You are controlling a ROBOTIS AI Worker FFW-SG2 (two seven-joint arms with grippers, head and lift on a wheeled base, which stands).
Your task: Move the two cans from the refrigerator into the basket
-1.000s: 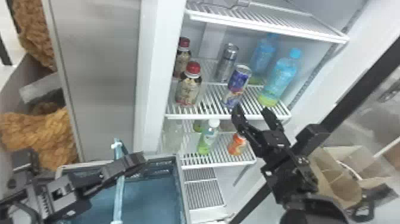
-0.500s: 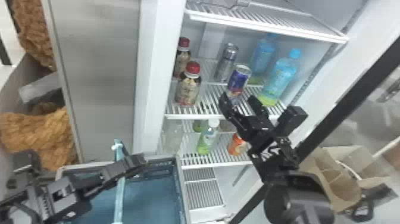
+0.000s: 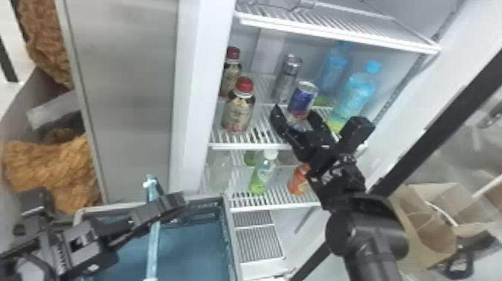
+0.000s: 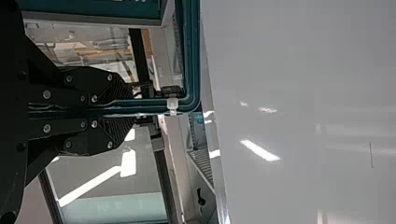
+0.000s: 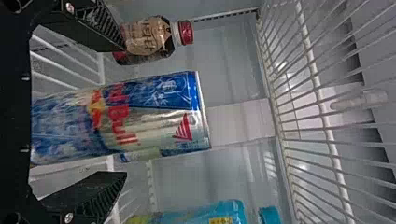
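Neither can looks delivered yet: my right gripper [image 3: 294,112] has open fingers either side of the blue can [image 3: 303,98], on the shelf at two o'clock in the head view, while my left gripper [image 4: 132,108] clamps the basket [image 3: 194,246] at seven.

The right end effector [image 3: 296,115] hides the blue can's [image 3: 303,95] base and, below that can, part of the orange can [image 3: 297,182]. Lower left of the blue can, the basket [image 3: 226,224] runs off the head view's bottom edge; the print on the orange can is blurred.
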